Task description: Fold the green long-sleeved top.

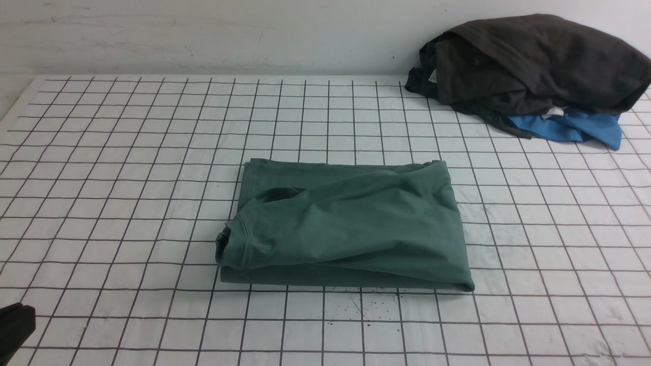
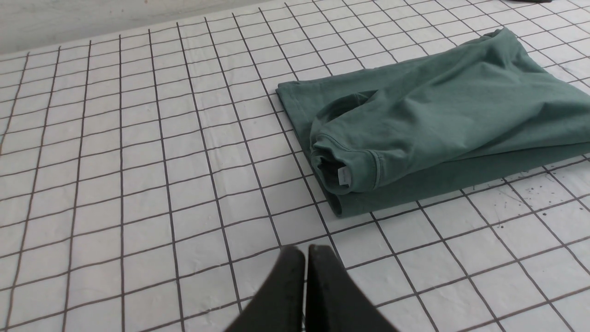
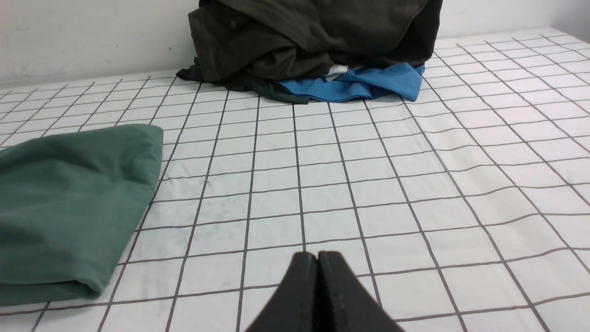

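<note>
We see the green long-sleeved top [image 1: 351,223] folded at frame centre on the gridded bench [image 1: 127,152]; left claw [image 2: 305,258] and right claw [image 3: 318,263] clenched empty, apart from it, apparently finished.

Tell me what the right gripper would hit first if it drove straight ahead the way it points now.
Probably the dark garment pile with the blue garment at its base; the right gripper is shut, and only bare gridded table lies between. Depth is uncertain.
</note>
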Robot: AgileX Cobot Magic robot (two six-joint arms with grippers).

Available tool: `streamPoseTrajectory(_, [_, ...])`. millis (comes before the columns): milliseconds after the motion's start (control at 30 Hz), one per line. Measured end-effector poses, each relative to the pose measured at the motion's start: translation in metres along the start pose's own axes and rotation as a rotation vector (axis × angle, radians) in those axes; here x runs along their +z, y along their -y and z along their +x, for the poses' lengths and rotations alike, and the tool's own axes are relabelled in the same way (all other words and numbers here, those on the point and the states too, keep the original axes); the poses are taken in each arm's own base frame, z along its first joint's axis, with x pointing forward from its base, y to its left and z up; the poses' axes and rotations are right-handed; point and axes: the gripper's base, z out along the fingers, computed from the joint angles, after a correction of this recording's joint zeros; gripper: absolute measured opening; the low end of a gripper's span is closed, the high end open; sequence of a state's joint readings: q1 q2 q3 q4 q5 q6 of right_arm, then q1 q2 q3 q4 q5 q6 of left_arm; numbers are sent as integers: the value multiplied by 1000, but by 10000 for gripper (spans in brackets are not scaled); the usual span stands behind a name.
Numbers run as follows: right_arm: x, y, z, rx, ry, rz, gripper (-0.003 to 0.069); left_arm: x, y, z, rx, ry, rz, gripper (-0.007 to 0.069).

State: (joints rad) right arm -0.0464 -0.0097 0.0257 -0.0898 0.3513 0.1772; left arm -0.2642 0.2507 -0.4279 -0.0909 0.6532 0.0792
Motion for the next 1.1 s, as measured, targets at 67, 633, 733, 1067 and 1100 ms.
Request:
streamPoseTrajectory(67, [0, 0, 0, 0, 0, 0, -14, 0, 0, 1, 0, -2, 0, -8])
streamPoseTrajectory(633, [0, 0, 0, 0, 0, 0, -14, 24, -19, 72, -83, 259, -312, -8])
streamPoseTrajectory(733, [0, 0, 0, 0, -1, 0, -14, 29, -21, 84, -92, 240, -334, -8])
streamPoseTrajectory(1067, [0, 0, 0, 0, -1, 0, -14, 35, -21, 103, -100, 120, -338, -8])
streamPoseTrajectory(1100, [0, 0, 0, 0, -1, 0, -14, 35, -21, 104, -102, 111, -337, -8])
